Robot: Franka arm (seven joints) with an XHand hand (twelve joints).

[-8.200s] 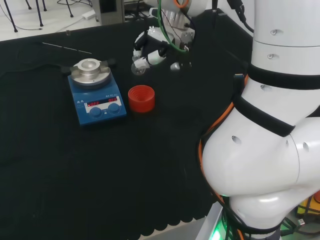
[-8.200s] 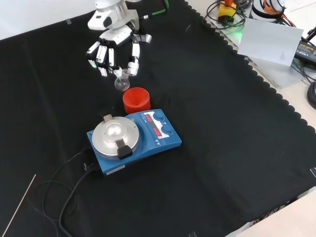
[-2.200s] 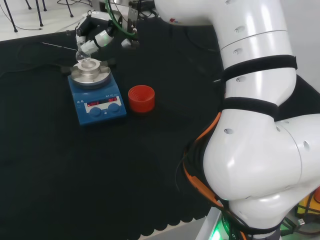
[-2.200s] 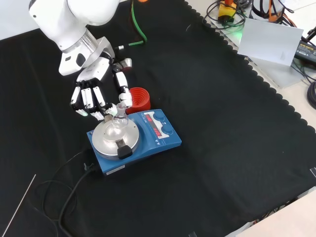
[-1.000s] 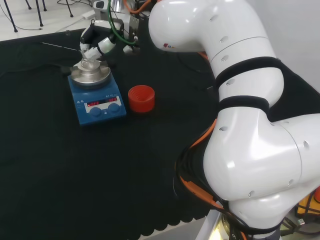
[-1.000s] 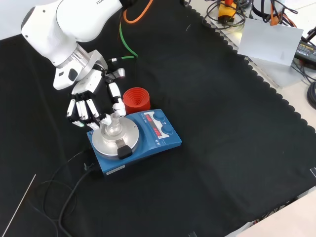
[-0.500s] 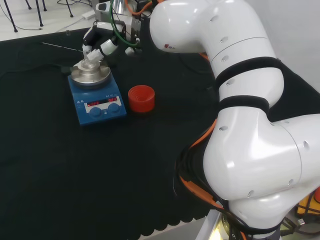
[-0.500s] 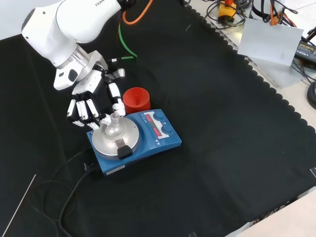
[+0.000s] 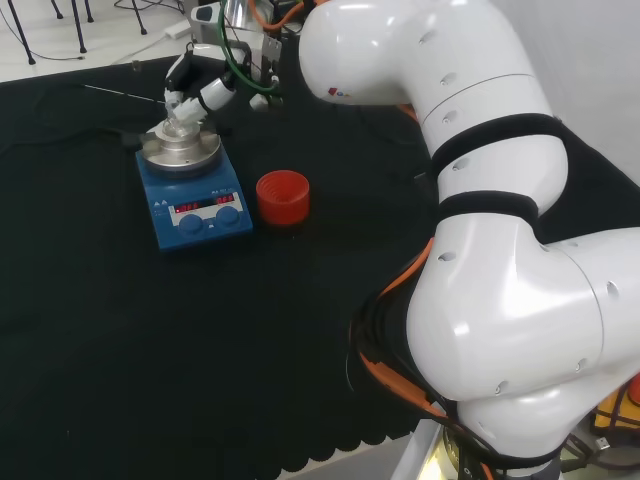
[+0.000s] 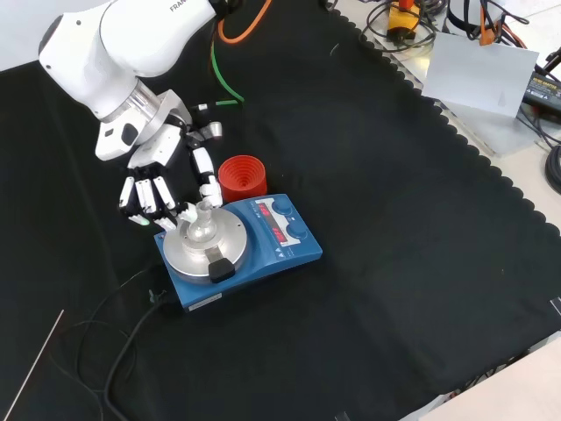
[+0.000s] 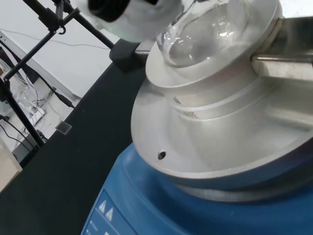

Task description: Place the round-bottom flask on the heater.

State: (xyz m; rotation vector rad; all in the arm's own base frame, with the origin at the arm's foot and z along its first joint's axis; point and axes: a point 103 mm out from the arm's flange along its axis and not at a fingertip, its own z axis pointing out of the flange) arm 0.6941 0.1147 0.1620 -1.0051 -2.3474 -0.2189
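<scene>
Front view: the hand point(image 10: 156, 189) hangs over the upper left edge of the blue heater point(image 10: 238, 249), its fingers point(image 10: 140, 200) pointing down and its thumb point(image 10: 209, 182) curled in toward the neck of the round-bottom flask point(image 10: 202, 227), which it pinches between fingertips and thumb. The flask's clear bulb sits in the hollow of the heater's silver round top point(image 10: 207, 249), neck upright. A red ribbed stand point(image 10: 243, 178) stands on the black surface point(image 10: 394, 228) at about 1 o'clock from the silver top, just beside the heater's far edge and apart from the hand. A black cable point(image 10: 123, 333) runs away from the heater toward 7 o'clock. In the head view the hand point(image 9: 200, 90) comes down at 12 o'clock of the heater point(image 9: 190, 195), with the red stand point(image 9: 283, 197) at its 3 o'clock. In the wrist view the glass bulb point(image 11: 205, 34) rests in the dished metal top point(image 11: 220, 127), a blurred white part of the hand point(image 11: 132, 12) close against it
</scene>
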